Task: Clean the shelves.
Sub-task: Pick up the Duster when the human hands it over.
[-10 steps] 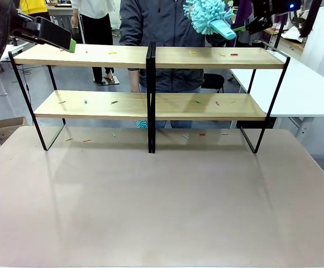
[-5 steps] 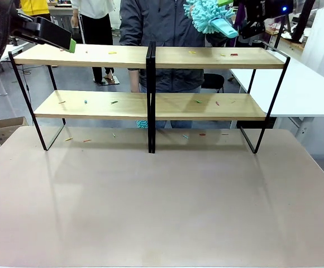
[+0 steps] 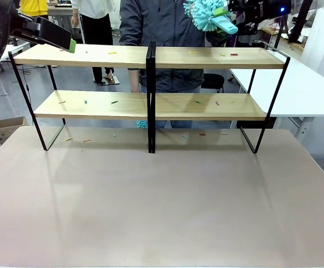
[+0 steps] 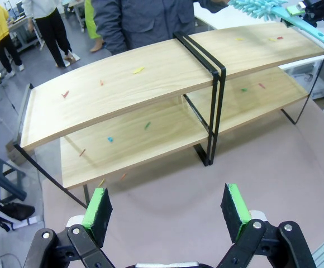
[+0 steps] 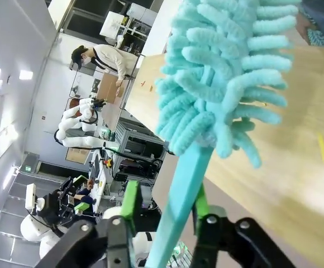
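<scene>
Fingers of the right gripper (image 5: 165, 205): clamped on the flat teal handle (image 5: 180, 190) of a duster, green pads pressed to either side of it. Fingers of the left gripper (image 4: 166, 207): spread wide apart with nothing between them, hanging in the air and pointed down at the rack from its left end (in the front view this arm sits at the upper left, level with the top board). Tabletop (image 3: 162, 212): broad, pale brownish surface, bare in the foreground. Shelves (image 3: 95, 56): wide two-tier rack of long light-wood boards on a thin black frame with a central black post, standing at the far edge of the tabletop and spanning most of its width. Person (image 3: 162, 28): dark jacket, standing just behind the rack near the central post. Duster (image 3: 205, 13): fluffy teal head held above the right half of the top board, clear of the wood, handle running right toward the gripper. Coloured bits (image 3: 112, 52): small yellow, red, green and blue scraps scattered along both boards, a few more on the tabletop beneath the rack.
</scene>
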Controlling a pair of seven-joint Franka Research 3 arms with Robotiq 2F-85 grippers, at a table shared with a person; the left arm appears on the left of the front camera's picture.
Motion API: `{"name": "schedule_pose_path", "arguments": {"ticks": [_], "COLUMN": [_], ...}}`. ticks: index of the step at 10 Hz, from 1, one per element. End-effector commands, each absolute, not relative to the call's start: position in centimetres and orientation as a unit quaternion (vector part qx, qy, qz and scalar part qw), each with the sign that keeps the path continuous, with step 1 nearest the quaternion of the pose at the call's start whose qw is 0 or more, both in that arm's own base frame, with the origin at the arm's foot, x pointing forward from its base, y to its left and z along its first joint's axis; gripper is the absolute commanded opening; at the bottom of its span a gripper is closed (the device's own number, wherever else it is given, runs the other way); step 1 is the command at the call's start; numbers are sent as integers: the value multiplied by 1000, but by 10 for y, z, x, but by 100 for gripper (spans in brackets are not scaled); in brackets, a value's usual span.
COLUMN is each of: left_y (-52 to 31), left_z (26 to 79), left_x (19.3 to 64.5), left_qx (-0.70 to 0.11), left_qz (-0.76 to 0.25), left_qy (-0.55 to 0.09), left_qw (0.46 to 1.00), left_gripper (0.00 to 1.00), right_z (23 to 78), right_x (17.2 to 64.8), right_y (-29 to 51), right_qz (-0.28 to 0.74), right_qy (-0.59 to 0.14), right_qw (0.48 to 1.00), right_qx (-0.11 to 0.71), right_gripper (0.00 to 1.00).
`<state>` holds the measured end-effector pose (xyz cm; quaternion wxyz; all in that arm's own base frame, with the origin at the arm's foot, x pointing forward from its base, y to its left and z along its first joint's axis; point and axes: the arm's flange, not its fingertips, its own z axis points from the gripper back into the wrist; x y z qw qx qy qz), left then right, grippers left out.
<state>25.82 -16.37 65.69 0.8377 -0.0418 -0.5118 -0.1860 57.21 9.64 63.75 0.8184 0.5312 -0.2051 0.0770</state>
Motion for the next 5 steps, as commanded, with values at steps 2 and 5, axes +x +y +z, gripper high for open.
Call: {"name": "schedule_pose_path", "arguments": {"ticks": [2,5], "left_y": [-163,-163], "left_z": [658,658], "left_x": [258,258], "left_qx": [-41,-41], "left_qz": [-187,-187], "left_qy": [-513,-513], "left_qw": [837,837], "left_gripper": [100,100], "right_z": [638,633], "right_x": [576,563], "right_y": [96,88], "right_qz": [70,82], "right_qy": [-198,-200], "right_qw": [815,824], "right_qx": [539,524], "right_gripper": [0,0]}}
